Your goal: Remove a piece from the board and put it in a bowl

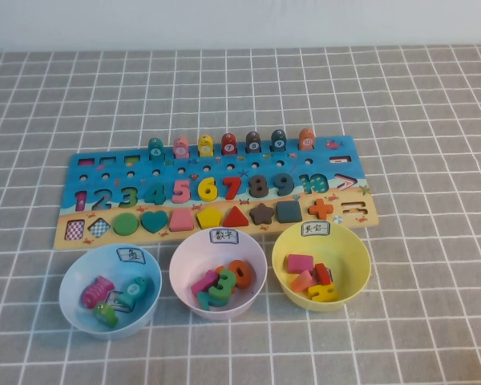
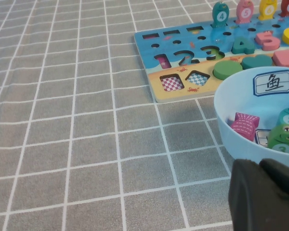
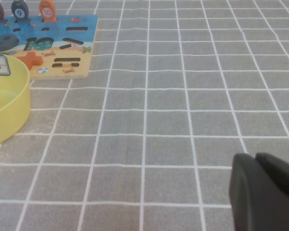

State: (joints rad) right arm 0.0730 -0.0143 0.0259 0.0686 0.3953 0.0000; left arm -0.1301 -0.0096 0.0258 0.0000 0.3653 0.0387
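Observation:
The green disc (image 1: 126, 224) lies in its slot in the sandy bottom row of the board (image 1: 349, 148), left of the teal heart. It also shows in the left wrist view (image 2: 227, 70). The yellow bowl (image 1: 349, 241) stands in front of the board's right end and holds several pieces. Its wall shows in the right wrist view (image 3: 12, 110). My left gripper (image 2: 259, 163) is shut and empty, low over the cloth beside the pale blue bowl. My right gripper (image 3: 255, 156) is shut and empty, over bare cloth to the right of the yellow bowl. Only a sliver of my left arm shows in the high view.
A pale blue bowl (image 1: 72, 281) with fish pieces stands front left. A pale pink bowl (image 1: 184, 257) with numerals stands in the middle. Fish pieces sit on pegs (image 1: 229, 144) along the board's far edge. Grey checked cloth covers the table.

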